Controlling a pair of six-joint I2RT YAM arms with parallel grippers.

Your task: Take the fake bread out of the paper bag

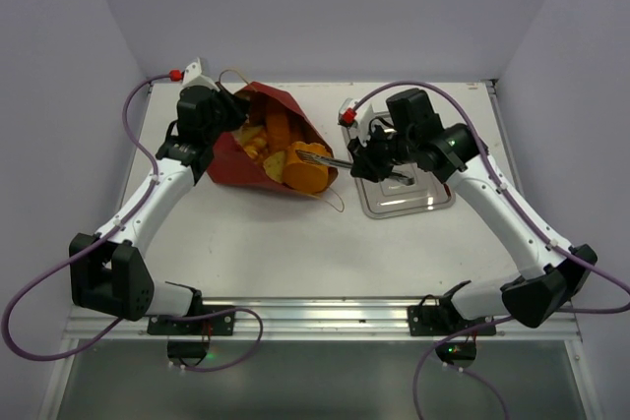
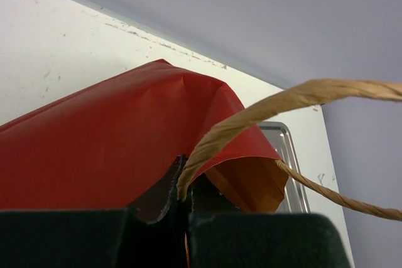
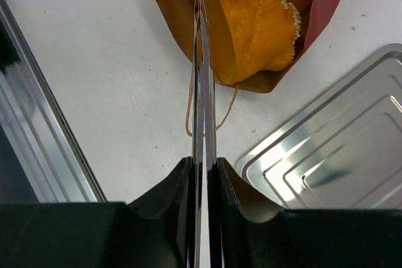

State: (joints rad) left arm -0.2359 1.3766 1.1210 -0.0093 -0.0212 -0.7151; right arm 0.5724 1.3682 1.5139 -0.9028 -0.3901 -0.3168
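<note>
1. The paper bag (image 1: 231, 159), red outside and brown inside, lies on its side at 11 o'clock on the table (image 1: 256, 243). Its mouth faces 4 o'clock and is filled with orange-golden fake bread (image 1: 300, 172).
2. The pieces overlap and the deeper ones are hidden, so I cannot count them exactly. I also cannot tell what kind of tool the thin metal tool (image 1: 320, 156) is.
3. I count one bag, one steel tray (image 1: 413, 199) at 3 o'clock, and at least three pieces of bread. The left gripper (image 2: 186, 199) is pinched closed on the bag's rim. The right gripper (image 3: 203, 171) is clamped on the metal tool.

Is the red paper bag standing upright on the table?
No, the paper bag lies on its side, its open mouth facing the steel tray with fake bread showing inside.
</note>
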